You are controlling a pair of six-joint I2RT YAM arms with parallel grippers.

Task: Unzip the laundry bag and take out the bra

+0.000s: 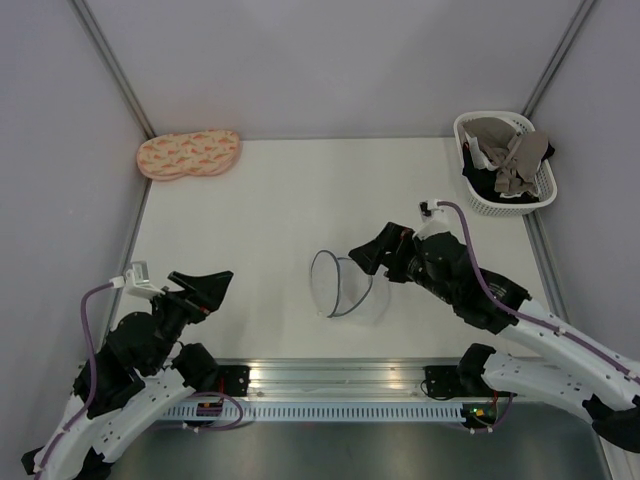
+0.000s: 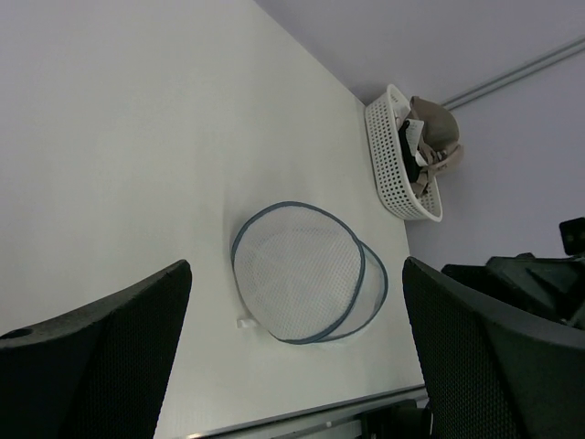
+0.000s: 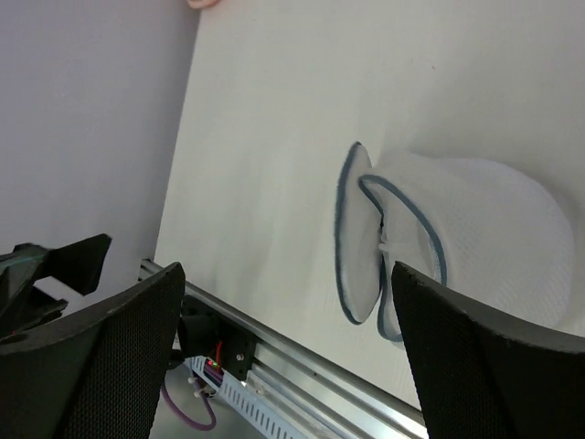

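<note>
Nearest, the left gripper (image 1: 212, 288) and the right gripper (image 1: 362, 257) stood wide open and empty, flanking the small round translucent white mesh laundry bag (image 1: 345, 285). It lay mid-table with its blue-rimmed flap open, apparently emptied, so neither gripper needed a hold. Bare white table (image 1: 270, 200) surrounded it. Farthest, the taupe soft fabric bra (image 1: 490, 130) seemingly rested in the white plastic lattice basket (image 1: 460, 130), cornered against the walls.

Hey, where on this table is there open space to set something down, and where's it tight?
The table is barest across its middle and far side, between the peach pad and the white basket. Another free patch lies between the left gripper and the laundry bag. It is crowded right of the bag, where the right gripper hovers close.
</note>
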